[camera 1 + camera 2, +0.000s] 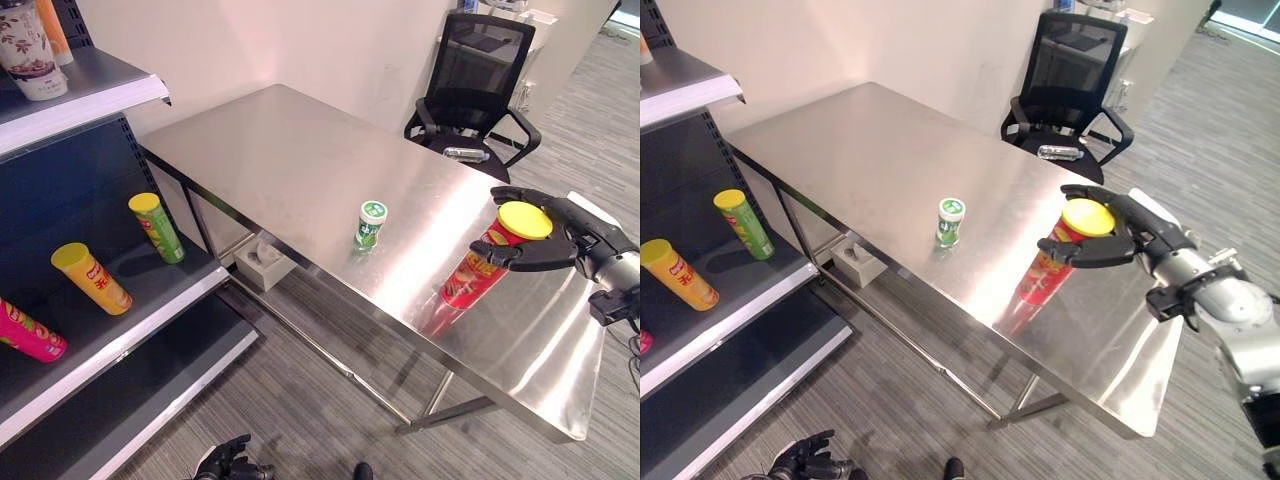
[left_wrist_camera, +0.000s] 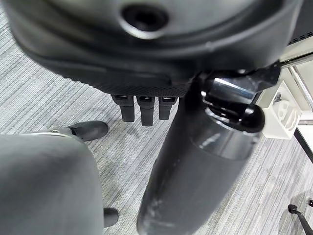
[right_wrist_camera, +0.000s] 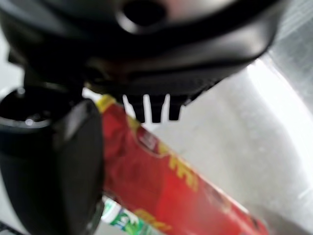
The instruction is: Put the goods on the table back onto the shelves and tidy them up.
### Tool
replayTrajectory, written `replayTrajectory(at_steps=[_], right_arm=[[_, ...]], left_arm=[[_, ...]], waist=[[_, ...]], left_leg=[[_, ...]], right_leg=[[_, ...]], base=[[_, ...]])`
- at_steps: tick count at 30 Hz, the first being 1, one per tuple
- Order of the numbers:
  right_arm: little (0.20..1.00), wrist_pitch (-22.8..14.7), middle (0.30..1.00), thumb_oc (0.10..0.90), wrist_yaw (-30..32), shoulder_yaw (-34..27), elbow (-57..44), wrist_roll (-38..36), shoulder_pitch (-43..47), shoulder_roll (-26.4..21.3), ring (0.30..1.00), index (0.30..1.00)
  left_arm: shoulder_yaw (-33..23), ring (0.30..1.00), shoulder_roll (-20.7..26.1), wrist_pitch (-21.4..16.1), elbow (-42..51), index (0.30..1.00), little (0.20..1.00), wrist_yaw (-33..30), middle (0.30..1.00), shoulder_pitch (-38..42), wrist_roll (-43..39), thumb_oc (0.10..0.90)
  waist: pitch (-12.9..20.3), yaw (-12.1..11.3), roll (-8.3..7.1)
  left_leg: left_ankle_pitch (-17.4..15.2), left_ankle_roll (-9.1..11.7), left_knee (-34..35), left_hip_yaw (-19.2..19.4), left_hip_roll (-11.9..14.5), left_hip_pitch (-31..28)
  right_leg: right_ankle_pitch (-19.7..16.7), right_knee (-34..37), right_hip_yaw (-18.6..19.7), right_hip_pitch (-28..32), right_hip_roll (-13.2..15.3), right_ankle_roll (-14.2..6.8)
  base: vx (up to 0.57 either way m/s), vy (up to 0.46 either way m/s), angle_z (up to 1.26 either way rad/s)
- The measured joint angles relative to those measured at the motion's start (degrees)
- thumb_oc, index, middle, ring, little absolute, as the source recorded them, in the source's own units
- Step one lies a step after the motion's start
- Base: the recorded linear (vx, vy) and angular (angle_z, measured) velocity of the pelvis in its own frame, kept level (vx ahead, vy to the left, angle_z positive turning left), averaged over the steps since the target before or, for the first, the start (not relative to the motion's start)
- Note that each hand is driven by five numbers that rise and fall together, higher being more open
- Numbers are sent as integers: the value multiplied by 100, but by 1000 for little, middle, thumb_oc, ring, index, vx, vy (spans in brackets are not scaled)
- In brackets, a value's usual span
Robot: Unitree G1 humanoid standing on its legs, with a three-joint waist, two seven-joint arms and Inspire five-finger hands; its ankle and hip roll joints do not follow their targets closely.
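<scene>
A red chips can with a yellow lid (image 1: 492,262) stands on the steel table (image 1: 280,160) near its right end. My right hand (image 1: 560,235) is open round the can's top, thumb across the front and fingers behind the lid; the right wrist view shows the can (image 3: 171,181) between thumb and fingers. A small green-and-white bottle (image 1: 370,224) stands upright mid-table, to the left of the can. My left hand (image 1: 230,462) hangs low near the floor, fingers relaxed and holding nothing.
The shelf unit (image 1: 150,320) on the left holds a yellow can (image 1: 90,278), a green can (image 1: 156,227) and a pink can (image 1: 30,333); a patterned cup (image 1: 28,45) stands on its top board. A black office chair (image 1: 470,80) stands behind the table, and a white box (image 1: 262,262) lies beneath it.
</scene>
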State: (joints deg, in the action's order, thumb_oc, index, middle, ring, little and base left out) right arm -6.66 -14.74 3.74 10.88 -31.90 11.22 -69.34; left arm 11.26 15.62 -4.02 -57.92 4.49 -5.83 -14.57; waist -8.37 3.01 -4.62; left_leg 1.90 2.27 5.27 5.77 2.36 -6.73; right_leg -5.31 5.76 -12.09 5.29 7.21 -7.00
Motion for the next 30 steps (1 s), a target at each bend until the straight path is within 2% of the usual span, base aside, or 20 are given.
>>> replayTrajectory(at_steps=[1, 17, 20, 22, 25, 28, 29, 30], right_arm=[[300, 0, 300, 400, 0, 0, 0, 1, 2, 0, 300, 300], [300, 18, 300, 400, 24, -24, -10, 187, -1, 3, 300, 300], [300, 21, 300, 400, 163, -192, -61, 207, -3, 69, 300, 300], [300, 17, 300, 400, 536, -772, -363, 238, 16, 734, 300, 300], [300, -131, 300, 400, 974, -817, -955, 118, 516, 910, 300, 300], [300, -264, 300, 400, 1164, -776, -1219, -5, 1061, 1227, 300, 300], [300, -572, 300, 400, 1243, -709, -1425, -112, 1484, 1257, 300, 300], [300, -647, 300, 400, 1244, -655, -1440, -117, 1660, 1260, 300, 300]], left_arm=[[0, 900, 0, 0, 0, 900, 900, 0, 900, 2, 0, 800], [-12, 900, 1, 0, 5, 900, 900, -4, 900, 8, 0, 800], [-9, 900, -16, 3, 39, 900, 900, -5, 900, -3, -1, 800], [-55, 900, -20, 5, 63, 900, 900, -17, 900, -46, -2, 800], [-77, 900, -60, 5, 71, 900, 900, -43, 900, -17, -4, 800], [-83, 900, -45, 6, 121, 900, 900, -132, 900, -19, -10, 800], [-67, 900, -69, 13, 238, 900, 900, -140, 900, -21, -25, 800], [-67, 900, -69, 17, 252, 900, 900, -146, 900, -11, -69, 800]], waist=[[0, -7, 1], [-20, -54, 32], [-97, -80, 140], [-147, -65, 223], [-148, -149, 394], [-157, -267, 379], [-161, -429, 350], [-159, -527, 326]], left_leg=[[0, 0, 0, 0, 0, 0], [0, 0, 0, -4, -3, 1], [5, -7, 0, -23, -3, -3], [14, -5, 2, -96, 11, -8], [48, 39, 1, -307, 38, -4], [81, 89, 0, -440, 90, 19], [129, 119, -3, -592, 114, 51], [140, 133, -2, -639, 118, 47]], right_leg=[[0, 0, 0, 0, 1, 0], [7, 0, -7, 2, 4, -4], [9, 1, -18, 18, 7, -4], [36, 2, -82, 70, -1, 17], [87, 1, -286, 178, -44, 82], [112, 1, -399, 229, -102, 118], [141, 0, -495, 277, -106, 153], [166, 0, -517, 304, -130, 170]], base=[[0, 0, 0], [0, 0, 0], [13, -45, 3], [15, -67, 16], [-6, -90, 32], [-6, -74, 30], [-49, -180, 49], [-39, -204, 47]])
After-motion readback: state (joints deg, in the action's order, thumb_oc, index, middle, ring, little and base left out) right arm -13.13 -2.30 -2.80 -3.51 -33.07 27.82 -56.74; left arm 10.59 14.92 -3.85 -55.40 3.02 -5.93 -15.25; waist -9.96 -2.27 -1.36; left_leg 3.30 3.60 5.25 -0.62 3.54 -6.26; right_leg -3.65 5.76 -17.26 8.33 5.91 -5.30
